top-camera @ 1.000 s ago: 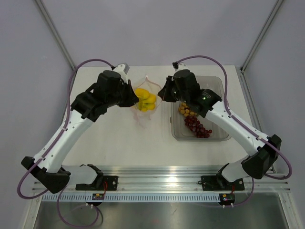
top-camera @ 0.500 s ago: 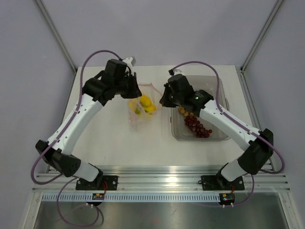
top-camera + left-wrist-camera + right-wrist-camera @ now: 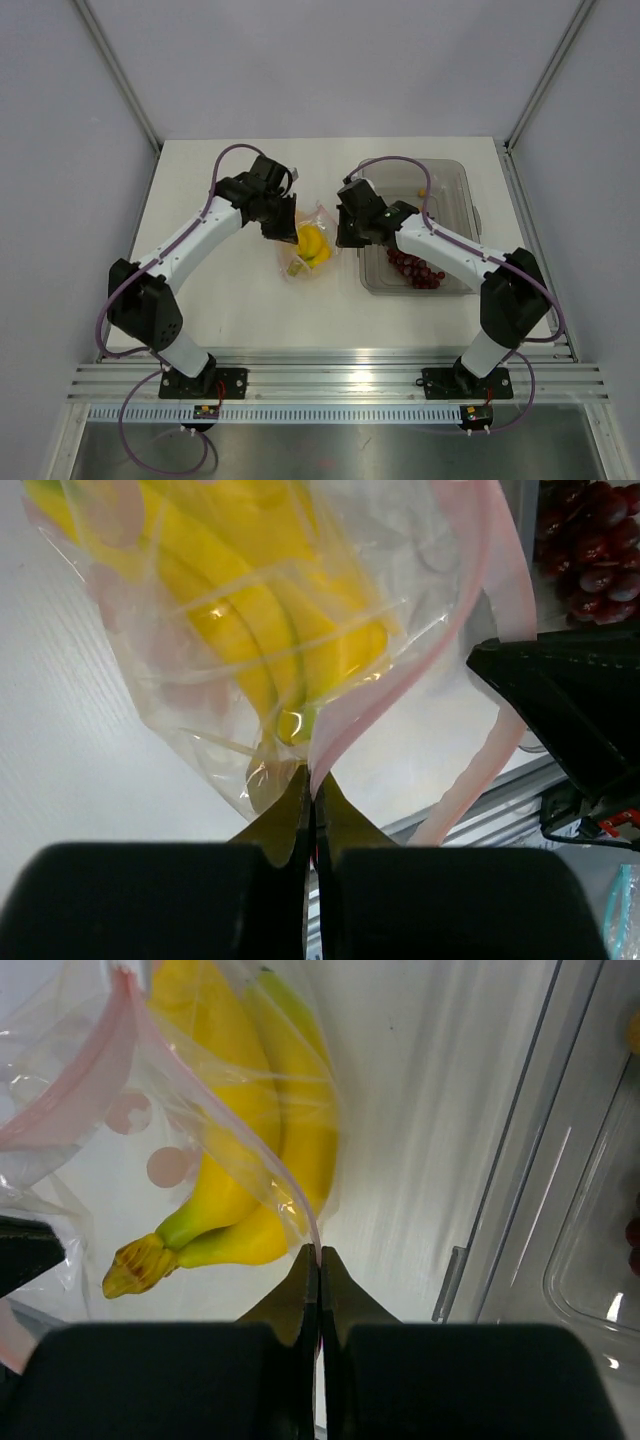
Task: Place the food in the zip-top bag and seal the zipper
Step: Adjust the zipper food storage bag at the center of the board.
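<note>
Plastic at the far-from-tray rim of the zip-top bag (image 3: 150,710) is pinched tight in your left pincer (image 3: 310,780). The bananas (image 3: 313,243) lie inside it on the surface, just left of the tray (image 3: 445,215). Your right pincer (image 3: 318,1255) pinches the tray-side rim, likely to stretch the mouth for the grapes (image 3: 413,268) in the tray.

yellow bananas (image 3: 313,243), clear pink-dotted bag (image 3: 296,268), red grapes (image 3: 412,268)

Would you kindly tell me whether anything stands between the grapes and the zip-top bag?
Yes: the tray has a side wall rising between the grapes and the zip-top bag, and the right arm stretches above the tray. The left gripper and right gripper are shut on its edge.
</note>
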`<action>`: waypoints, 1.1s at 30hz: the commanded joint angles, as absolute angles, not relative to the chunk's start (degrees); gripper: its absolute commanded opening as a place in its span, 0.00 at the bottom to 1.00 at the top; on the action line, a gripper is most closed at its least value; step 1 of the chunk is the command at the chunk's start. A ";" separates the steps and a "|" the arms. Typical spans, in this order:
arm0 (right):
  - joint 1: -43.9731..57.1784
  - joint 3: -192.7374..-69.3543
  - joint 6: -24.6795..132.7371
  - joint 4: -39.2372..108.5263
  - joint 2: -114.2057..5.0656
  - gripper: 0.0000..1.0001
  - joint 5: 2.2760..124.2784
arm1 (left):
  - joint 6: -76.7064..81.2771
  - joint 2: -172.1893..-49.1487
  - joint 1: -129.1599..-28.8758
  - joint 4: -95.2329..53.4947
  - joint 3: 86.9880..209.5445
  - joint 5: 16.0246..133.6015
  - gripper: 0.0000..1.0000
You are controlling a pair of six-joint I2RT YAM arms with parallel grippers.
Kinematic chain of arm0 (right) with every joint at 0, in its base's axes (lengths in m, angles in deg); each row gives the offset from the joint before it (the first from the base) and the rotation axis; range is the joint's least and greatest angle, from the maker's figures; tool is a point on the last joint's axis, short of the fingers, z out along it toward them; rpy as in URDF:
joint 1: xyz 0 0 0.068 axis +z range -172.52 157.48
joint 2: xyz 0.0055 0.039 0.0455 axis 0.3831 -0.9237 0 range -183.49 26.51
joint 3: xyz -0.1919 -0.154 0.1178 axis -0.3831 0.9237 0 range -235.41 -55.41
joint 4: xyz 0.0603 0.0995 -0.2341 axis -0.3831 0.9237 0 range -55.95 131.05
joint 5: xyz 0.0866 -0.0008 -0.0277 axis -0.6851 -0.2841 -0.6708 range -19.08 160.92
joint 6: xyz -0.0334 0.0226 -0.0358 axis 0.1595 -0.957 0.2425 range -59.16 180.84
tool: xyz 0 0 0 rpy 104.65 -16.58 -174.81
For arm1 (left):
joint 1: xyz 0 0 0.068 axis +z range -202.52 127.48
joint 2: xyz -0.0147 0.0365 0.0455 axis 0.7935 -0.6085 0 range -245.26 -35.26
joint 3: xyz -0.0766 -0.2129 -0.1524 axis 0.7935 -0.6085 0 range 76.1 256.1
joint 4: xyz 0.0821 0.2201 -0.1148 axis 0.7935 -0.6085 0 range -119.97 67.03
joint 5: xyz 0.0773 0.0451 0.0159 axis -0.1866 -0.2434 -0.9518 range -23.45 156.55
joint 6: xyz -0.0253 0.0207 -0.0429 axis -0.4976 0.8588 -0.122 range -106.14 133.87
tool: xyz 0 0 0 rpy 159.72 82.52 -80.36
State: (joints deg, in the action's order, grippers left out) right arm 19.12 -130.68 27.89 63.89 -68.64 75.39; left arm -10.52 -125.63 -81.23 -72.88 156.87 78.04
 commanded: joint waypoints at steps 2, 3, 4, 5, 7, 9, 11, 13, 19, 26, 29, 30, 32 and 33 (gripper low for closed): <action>19.49 -138.54 29.46 64.01 -60.69 0.00 79.16 | -8.72 -119.99 -80.82 -73.59 174.77 80.44 0.00; 19.49 -139.77 29.90 64.28 -59.98 0.00 79.79 | -8.64 -119.73 -80.82 -74.55 177.58 80.00 0.00; 19.40 -141.61 30.34 64.46 -58.67 0.00 80.06 | -8.11 -119.90 -80.91 -76.04 180.57 79.74 0.00; 19.49 -142.15 30.43 64.55 -58.05 0.00 80.67 | -7.85 -119.99 -80.82 -76.58 184.34 79.47 0.00; 19.49 -141.55 30.35 63.76 -56.46 0.00 80.59 | -7.41 -120.08 -80.73 -77.11 185.43 79.30 0.00; 19.40 -139.02 29.82 62.88 -56.54 0.00 80.23 | -7.67 -119.82 -80.73 -75.46 180.62 80.08 0.00; 19.49 -136.81 29.21 62.62 -57.60 0.00 79.27 | -8.63 -119.11 -80.73 -72.91 174.13 81.31 0.00; 19.49 -132.00 28.24 60.70 -59.69 0.00 78.48 | -9.68 -118.85 -80.73 -68.01 163.41 82.63 0.00; 19.49 -129.06 27.18 60.69 -62.62 0.00 75.84 | -10.66 -120.52 -80.82 -65.51 156.86 86.42 0.00; 19.49 -133.45 29.03 63.05 -60.24 0.00 80.49 | -8.90 -118.85 -80.82 -69.99 165.56 84.22 0.00; 19.40 -134.69 29.90 63.49 -60.85 0.00 82.33 | -9.69 -118.41 -80.82 -69.29 165.13 82.99 0.00; 19.31 -135.39 30.17 63.58 -61.37 0.00 82.52 | -10.12 -118.41 -80.91 -68.42 164.87 82.55 0.00; 18.70 -136.27 30.69 64.11 -61.99 0.01 81.47 | -11.62 -118.49 -80.82 -67.71 164.43 82.37 0.00; 18.09 -137.14 31.39 64.46 -62.17 0.07 80.77 | -12.15 -118.76 -80.82 -67.01 164.08 81.94 0.00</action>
State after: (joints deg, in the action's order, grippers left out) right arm 19.01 -133.98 29.27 63.89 -62.28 79.76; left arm -10.54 -118.88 -80.92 -69.80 163.51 82.61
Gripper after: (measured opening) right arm 0.040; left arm 0.008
